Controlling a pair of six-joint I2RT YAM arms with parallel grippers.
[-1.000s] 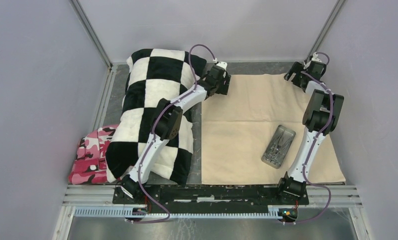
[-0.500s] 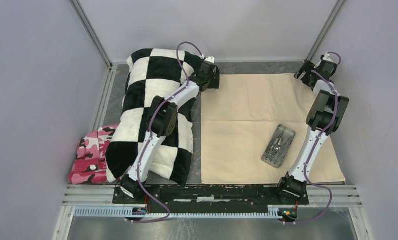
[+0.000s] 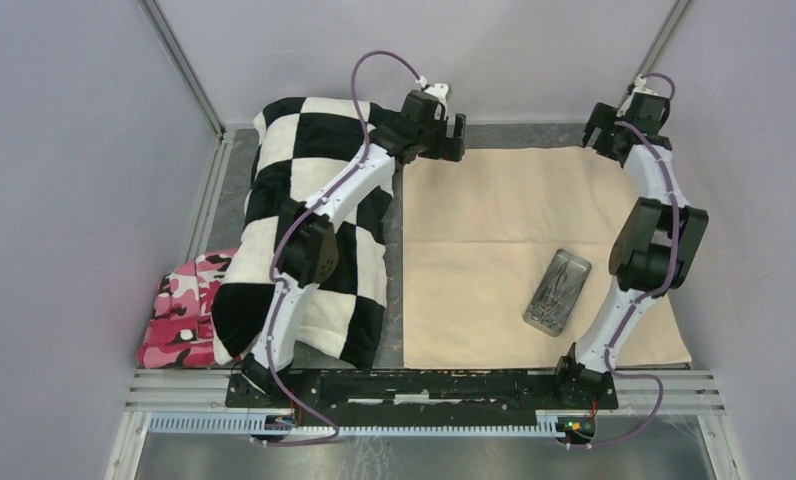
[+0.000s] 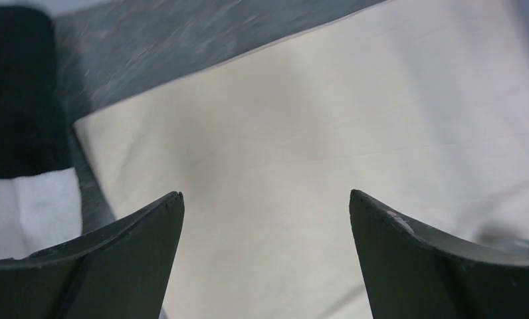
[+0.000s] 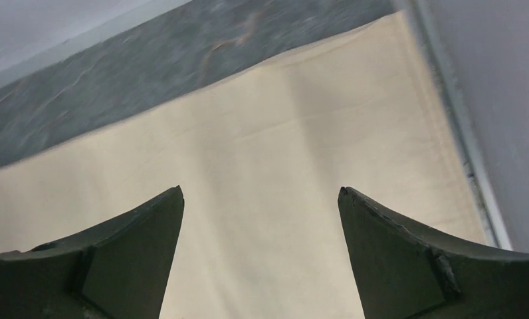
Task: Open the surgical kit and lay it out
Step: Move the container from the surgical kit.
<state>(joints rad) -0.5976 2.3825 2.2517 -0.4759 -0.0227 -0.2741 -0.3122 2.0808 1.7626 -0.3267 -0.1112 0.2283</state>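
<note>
Cloth wrap (image 3: 494,250), beige, lies unfolded and flat on the right half of the worktop (image 3: 519,133), near edge by the arm bases. Grey metal tray (image 3: 572,258) sits on the wrap's near right part, set at an angle, close beside the right arm's lower link. Thin steel instruments (image 3: 552,295) lie inside it, too small to sort into tweezers and forceps.

Left of the wrap: checkered pillow (image 3: 304,230), black and white, with pink camouflage cloth (image 3: 179,305) against its near left side. Left arm reaches over the pillow.

Left hand (image 4: 266,196) hovers above the wrap's far left corner, fingers spread wide, nothing between them. Right hand (image 5: 260,191) hovers above the far right corner, fingers likewise wide apart, empty. Bare grey worktop shows beyond the wrap's far edge.
</note>
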